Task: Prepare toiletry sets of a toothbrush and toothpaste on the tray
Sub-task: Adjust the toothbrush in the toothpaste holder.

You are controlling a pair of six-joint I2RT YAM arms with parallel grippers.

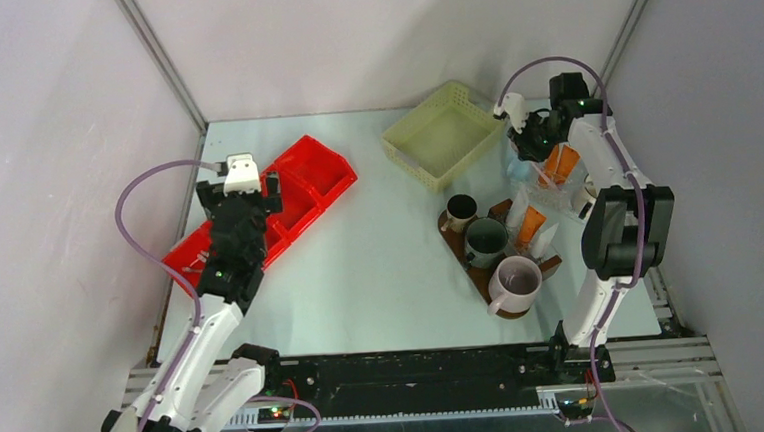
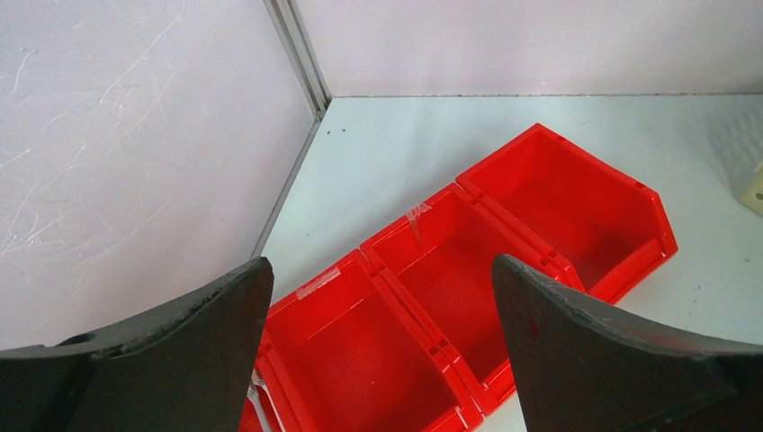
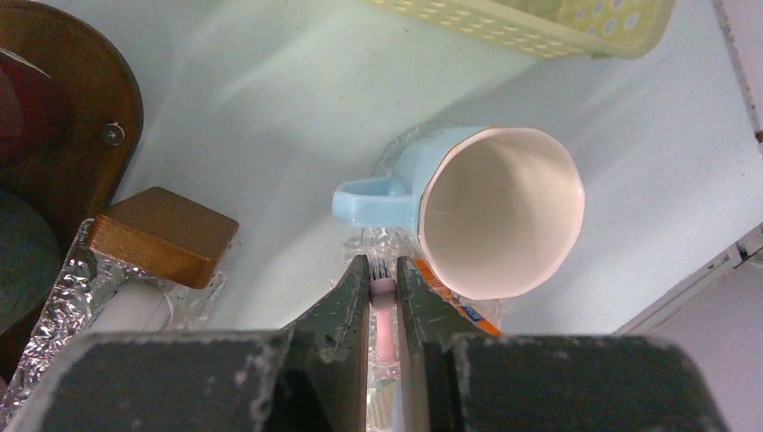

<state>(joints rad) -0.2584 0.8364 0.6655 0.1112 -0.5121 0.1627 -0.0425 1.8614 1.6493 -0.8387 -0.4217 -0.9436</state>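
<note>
**A:** Bottom centre of the right wrist view: what is pinched there?

**B:** Toothbrush [image 3: 384, 315], pink neck, bristles just past the tips. Right gripper [image 3: 383, 270] is clenched on it above the table. That's off the tray [image 3: 76, 90], which shows at the left edge.

**A:** How will it handle?

**B:** Light, stiff, smooth plastic, I'd judge, and not fragile. Held this near the head, it could swivel or slip between the fingers. Mid-handle looks like the steadier hold.

**A:** What's around it?

**B:** Blue mug [image 3: 490, 211] just right of the tips, mouth facing the camera. Foil [image 3: 63, 270] and a wooden block [image 3: 162, 236] at lower left. Basket [image 3: 540, 27] along the top edge.

**A:** And on the tray?

**B:** Top view, right of centre: three mugs [image 1: 487, 240], with an orange tube [image 1: 531, 227] beside them.

**A:** Other arm?

**B:** Left gripper [image 2: 380, 270] is released, fingers wide apart over the red bin [image 2: 558, 193], well apart from the tray.
</note>
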